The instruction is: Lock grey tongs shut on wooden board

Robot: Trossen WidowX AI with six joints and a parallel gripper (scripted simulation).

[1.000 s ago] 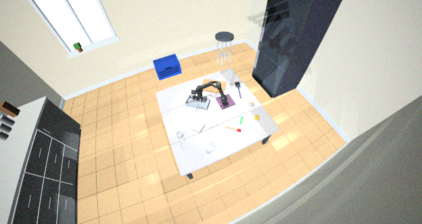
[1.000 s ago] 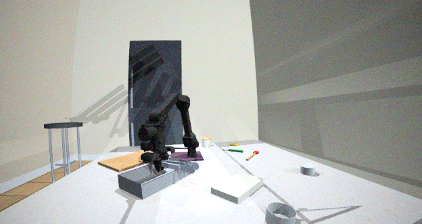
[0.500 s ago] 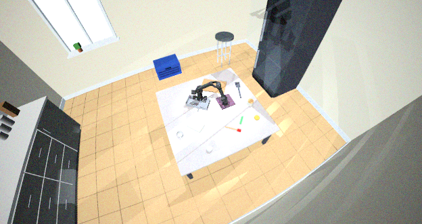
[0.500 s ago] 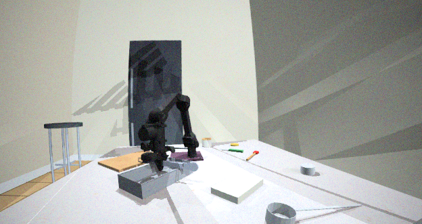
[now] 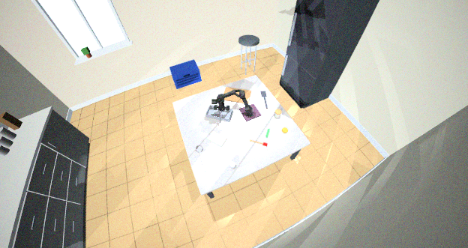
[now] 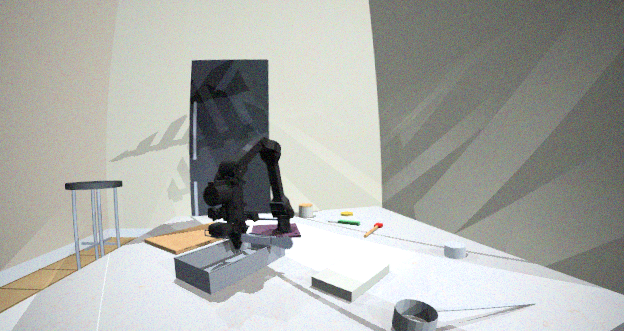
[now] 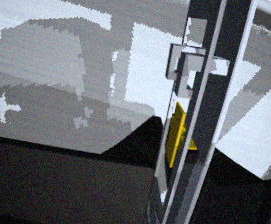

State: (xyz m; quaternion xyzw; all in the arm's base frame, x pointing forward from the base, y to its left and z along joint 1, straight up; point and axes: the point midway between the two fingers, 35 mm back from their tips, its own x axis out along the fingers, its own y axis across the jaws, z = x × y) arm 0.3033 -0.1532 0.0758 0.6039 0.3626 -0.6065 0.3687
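The grey tongs (image 6: pixel 280 241) (image 7: pixel 206 100) lie across the roasting tin (image 6: pixel 192 275) (image 5: pixel 214 118), their end reaching past its rim. In the wrist view their two long arms are close together and nearly parallel, with a yellow piece (image 7: pixel 175 137) between or beside them. My gripper (image 6: pixel 237 246) (image 7: pixel 163 126) is shut on the tongs' arms, low at the tin. The tongs look roughly level; whether their lock has caught cannot be seen. The wooden board (image 6: pixel 170 241) lies flat on the table behind the tin. In the top view my arm partly hides it.
The arm's base stands on a purple mat (image 5: pixel 256 113) (image 6: pixel 295 231). A white block (image 5: pixel 218 137) (image 6: pixel 350 276) and a grey ring-shaped container (image 6: pixel 415 316) are nearer the exterior camera. A spatula (image 5: pixel 264 94), a jar (image 5: pixel 277 115) and a red-headed tool (image 5: pixel 265 144) lie farther off.
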